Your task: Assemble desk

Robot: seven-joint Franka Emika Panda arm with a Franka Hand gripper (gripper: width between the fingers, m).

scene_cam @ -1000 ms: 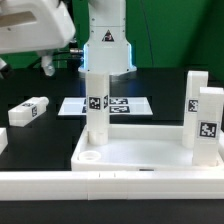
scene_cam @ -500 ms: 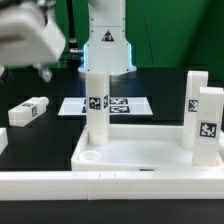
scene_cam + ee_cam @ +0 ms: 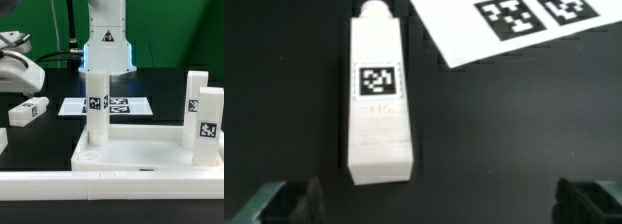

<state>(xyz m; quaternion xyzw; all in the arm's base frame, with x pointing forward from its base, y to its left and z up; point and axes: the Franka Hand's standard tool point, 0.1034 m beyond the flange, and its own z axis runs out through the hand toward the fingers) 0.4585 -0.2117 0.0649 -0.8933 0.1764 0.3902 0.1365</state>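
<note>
The loose leg (image 3: pixel 379 100) lies flat on the black desk (image 3: pixel 491 140), tag up, at ten o'clock from the desk slab (image 3: pixel 140 150). The gripper (image 3: pixel 438 197) hovers above it, fingers (image 3: pixel 283 198) spread wide and empty, apparently to straddle it for pickup.

Low, near frontal exterior view; wrist view slanting down over shared loose leg (image 3: pixel 28 111) (image 3: pixel 381 100).

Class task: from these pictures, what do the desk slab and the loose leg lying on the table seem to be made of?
Desk slab: apparently white plastic, smooth and matte, with moulded raised rim and round socket. Loose leg: seemingly the same white plastic, with a black-and-white tag, probably a printed sticker, on it.
</note>
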